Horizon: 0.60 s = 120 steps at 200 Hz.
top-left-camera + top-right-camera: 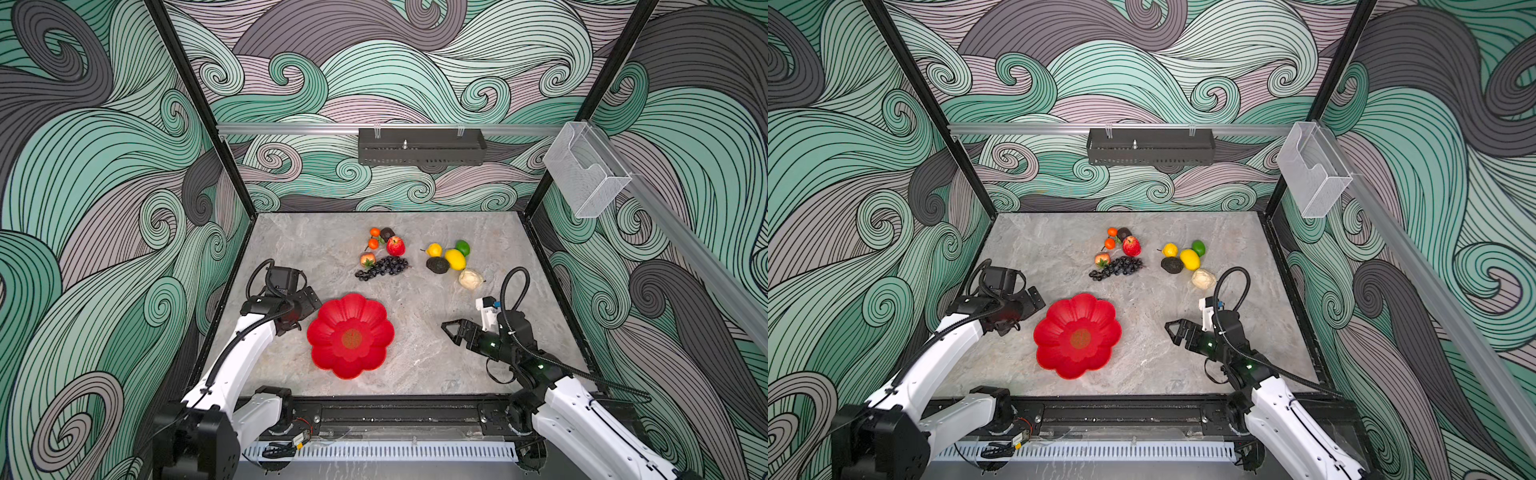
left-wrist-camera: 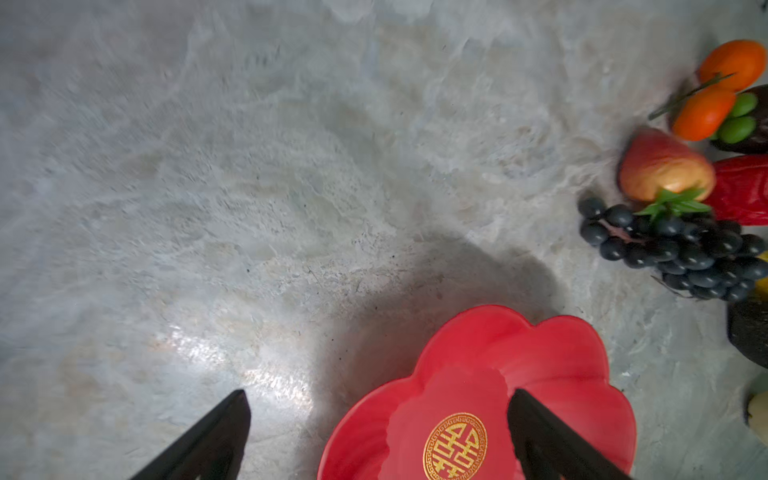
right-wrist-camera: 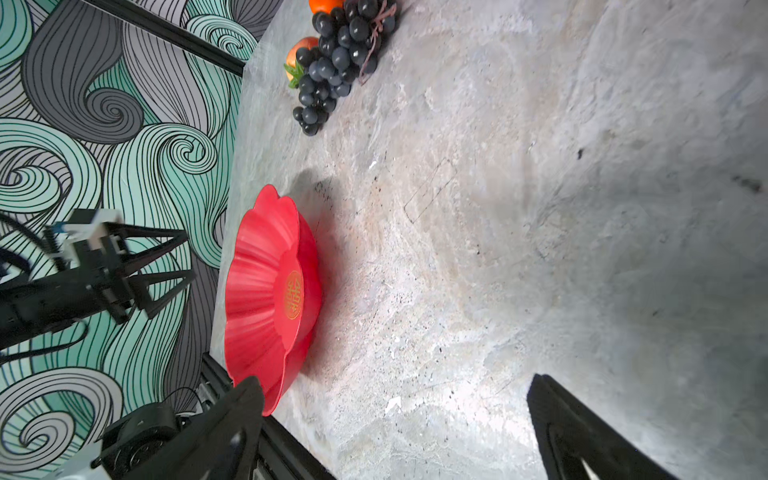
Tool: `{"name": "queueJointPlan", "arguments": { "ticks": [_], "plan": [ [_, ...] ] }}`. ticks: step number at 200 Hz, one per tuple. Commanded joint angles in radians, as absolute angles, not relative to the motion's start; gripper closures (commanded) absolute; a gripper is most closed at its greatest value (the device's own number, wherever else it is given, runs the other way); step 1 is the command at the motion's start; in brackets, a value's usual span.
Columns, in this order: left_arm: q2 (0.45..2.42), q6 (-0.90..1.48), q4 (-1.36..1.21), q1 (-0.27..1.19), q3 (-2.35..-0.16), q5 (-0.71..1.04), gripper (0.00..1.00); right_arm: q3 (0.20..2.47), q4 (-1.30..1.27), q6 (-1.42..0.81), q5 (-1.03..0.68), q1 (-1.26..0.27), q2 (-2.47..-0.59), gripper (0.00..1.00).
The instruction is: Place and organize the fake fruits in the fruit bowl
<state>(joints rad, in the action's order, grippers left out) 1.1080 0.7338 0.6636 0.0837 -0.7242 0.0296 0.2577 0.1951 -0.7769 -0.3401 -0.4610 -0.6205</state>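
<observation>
The red flower-shaped fruit bowl [image 1: 350, 336] [image 1: 1077, 336] sits empty at the front middle of the marble table, with a gold emblem at its centre. Behind it lie the fake fruits: black grapes [image 1: 382, 268], a red apple [image 1: 395, 246], tangerines [image 1: 374, 237], a lemon [image 1: 455, 258], a lime [image 1: 462, 247], an avocado [image 1: 437, 264] and a cream pear [image 1: 471, 278]. My left gripper [image 1: 301, 313] [image 2: 380, 409] hangs open at the bowl's left rim, one finger over the bowl [image 2: 478, 374]. My right gripper [image 1: 449, 332] [image 3: 397, 386] is open and empty, right of the bowl [image 3: 266, 291].
A black rack [image 1: 422, 146] hangs on the back wall rail. A white wire-mesh bin [image 1: 586, 174] is fixed to the right rail. Patterned walls close in the table on three sides, and a black frame rail [image 1: 395, 411] runs along the front edge.
</observation>
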Motion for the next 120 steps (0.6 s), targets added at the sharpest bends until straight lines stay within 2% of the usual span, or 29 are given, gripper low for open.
{"name": "queueJointPlan", "arguments": {
  "ticks": [1,45,120],
  "plan": [
    [1.185,0.716,0.583,0.06,-0.729,0.269,0.01,0.248,0.146,-0.828,-0.298,-0.531,-0.642,0.0],
    [1.277,0.712,0.474,0.071,-0.689,0.421,0.01,0.258,0.047,-0.85,-0.242,-0.635,-0.776,0.0],
    [1.296,0.791,0.417,0.282,-0.678,0.363,0.01,0.377,0.152,-0.769,-0.156,-0.651,-0.891,0.0]
  ]
}}
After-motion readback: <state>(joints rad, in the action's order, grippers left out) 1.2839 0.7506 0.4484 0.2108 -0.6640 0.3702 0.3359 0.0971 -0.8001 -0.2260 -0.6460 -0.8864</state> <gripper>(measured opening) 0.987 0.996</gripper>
